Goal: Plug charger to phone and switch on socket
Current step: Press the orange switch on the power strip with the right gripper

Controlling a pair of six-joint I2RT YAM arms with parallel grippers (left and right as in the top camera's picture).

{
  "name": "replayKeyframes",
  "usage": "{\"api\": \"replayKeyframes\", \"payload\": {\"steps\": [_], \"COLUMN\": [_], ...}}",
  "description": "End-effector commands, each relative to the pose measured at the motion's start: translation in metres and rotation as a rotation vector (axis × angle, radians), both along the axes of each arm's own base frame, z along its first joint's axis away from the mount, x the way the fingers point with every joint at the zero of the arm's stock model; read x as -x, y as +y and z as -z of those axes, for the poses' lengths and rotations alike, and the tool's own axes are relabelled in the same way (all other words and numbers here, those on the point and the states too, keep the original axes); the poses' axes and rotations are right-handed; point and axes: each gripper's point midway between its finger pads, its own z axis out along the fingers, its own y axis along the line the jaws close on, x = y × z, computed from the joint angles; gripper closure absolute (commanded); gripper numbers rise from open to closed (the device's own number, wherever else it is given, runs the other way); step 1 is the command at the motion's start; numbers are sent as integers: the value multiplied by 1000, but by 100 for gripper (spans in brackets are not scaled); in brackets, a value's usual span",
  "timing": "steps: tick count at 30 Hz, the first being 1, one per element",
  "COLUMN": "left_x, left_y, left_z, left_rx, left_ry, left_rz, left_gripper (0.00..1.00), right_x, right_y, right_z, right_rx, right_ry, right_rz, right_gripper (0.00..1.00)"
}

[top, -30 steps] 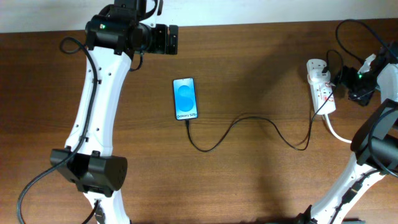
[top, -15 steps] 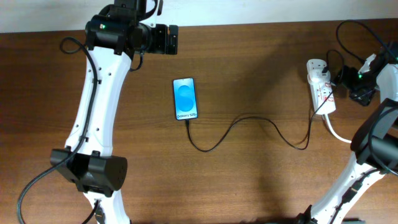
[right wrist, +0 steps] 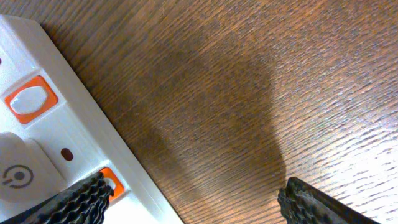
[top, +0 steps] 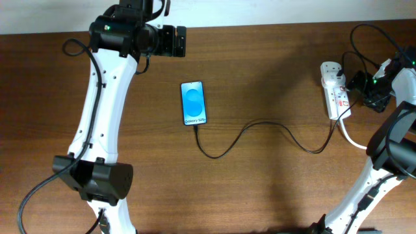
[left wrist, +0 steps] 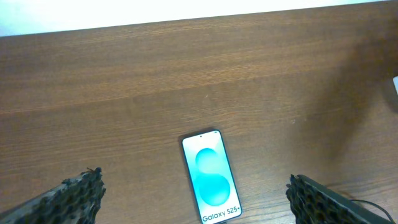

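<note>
1 phone lies mid-table, 1 charger meeting its near end and running right to 1 socket. The left gripper hangs wide open and empty beyond the phone's far end; the right gripper, fingers apart, holds nothing at the socket's switches

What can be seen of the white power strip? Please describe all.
The socket is a long white plastic strip lying flat on the wooden table, at the robot's right. It has orange-red switches. A thick white cord leaves its near end, and the black charger cable runs to it. The right gripper is close over it, jaws open.
</note>
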Motion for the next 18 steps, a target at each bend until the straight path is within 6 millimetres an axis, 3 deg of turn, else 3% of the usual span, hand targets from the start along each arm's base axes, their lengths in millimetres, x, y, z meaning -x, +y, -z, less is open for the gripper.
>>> {"api": "replayKeyframes", "payload": {"steps": [1, 18], "left_x": [1, 2], "left_y": [4, 3], "left_z": [-13, -13], "left_rx": [-4, -4], "left_ry": [-31, -31], "left_rz": [-1, 1], "left_gripper": [1, 1], "right_x": [6, 3], "right_y": [17, 27], "right_z": [23, 20], "right_rx": [-58, -101], "right_ry": [48, 22], "right_rz": [-27, -82], "right_gripper": [8, 8]}}
